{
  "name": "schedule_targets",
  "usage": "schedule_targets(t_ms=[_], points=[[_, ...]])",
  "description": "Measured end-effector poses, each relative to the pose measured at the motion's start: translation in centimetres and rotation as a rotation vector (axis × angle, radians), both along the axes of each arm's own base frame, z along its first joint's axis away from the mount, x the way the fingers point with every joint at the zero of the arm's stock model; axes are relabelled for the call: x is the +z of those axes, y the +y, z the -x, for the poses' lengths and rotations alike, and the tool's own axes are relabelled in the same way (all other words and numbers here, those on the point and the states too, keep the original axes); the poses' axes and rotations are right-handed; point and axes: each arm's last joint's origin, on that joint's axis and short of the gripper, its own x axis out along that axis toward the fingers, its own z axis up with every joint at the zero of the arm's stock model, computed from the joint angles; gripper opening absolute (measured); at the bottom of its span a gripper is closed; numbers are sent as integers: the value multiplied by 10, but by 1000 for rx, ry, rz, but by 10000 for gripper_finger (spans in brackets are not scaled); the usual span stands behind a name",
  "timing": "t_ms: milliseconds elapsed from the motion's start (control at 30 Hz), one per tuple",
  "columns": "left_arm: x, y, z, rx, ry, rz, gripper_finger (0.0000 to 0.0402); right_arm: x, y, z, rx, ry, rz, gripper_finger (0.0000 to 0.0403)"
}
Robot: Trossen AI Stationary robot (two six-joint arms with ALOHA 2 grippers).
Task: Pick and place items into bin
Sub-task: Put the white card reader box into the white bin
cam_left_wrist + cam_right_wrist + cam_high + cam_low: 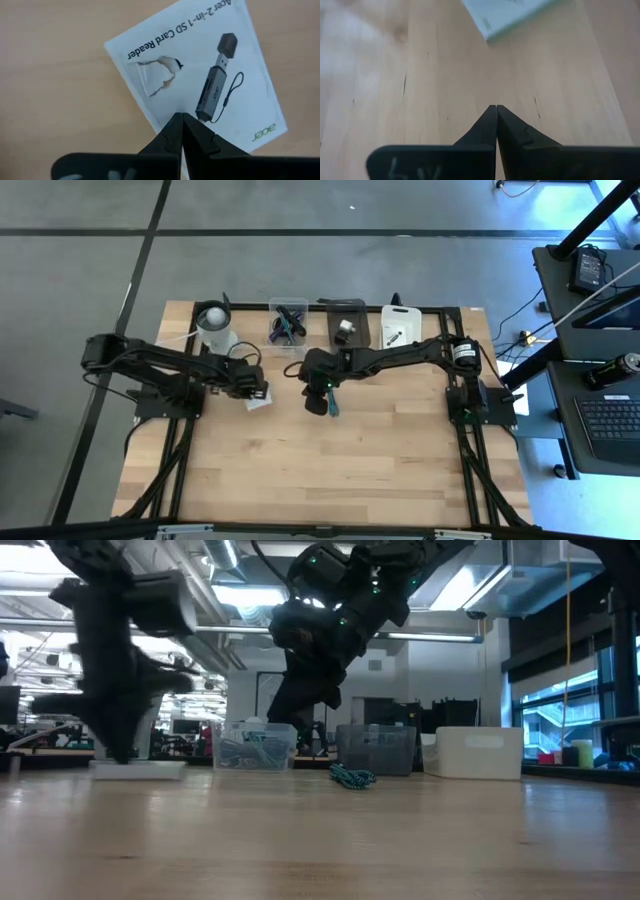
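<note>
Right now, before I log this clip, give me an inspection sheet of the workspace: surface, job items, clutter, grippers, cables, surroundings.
Surface: bare wooden table, front half holds nothing.
Job's things: white SD card reader packet flat on the wood under the left gripper; teal strap lying on the table by the right gripper; clear bin at the back with straps inside; grey bin and white bin beside it.
Clutter: a white lamp at the back left.
Grippers: left gripper shut, over the packet; right gripper shut, holding nothing, over bare wood.
Cables: a thin white one at the back left of the table, and the arms' own black ones.
Surroundings: grey floor, a desk with a keyboard to the right.
</note>
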Motion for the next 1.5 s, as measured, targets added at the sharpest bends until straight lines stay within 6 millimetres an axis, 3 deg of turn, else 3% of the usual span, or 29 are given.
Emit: schedule_targets(t_ms=[200,367,633,833,1100,1500], points=[[-8,-1,-30,-158,-184,-69,2,-1,-4,2,-10,21,-1,10],[-6,-2,-41,-206,-279,-114,2,-5,-14,7,-56,83,-25,12],[22,-1,-54,-243,-358,-123,2,-6,-27,11,-128,113,-61,10],[36,0,-41,-157,-261,-132,2,-8,-27,7,-168,95,-94,27],[43,-4,-20,-85,-173,-103,7,-19,-29,-6,-206,16,-171,86],[32,-12,-27,36,-150,-72,89,-39,-30,-15,-235,-4,-245,140]])
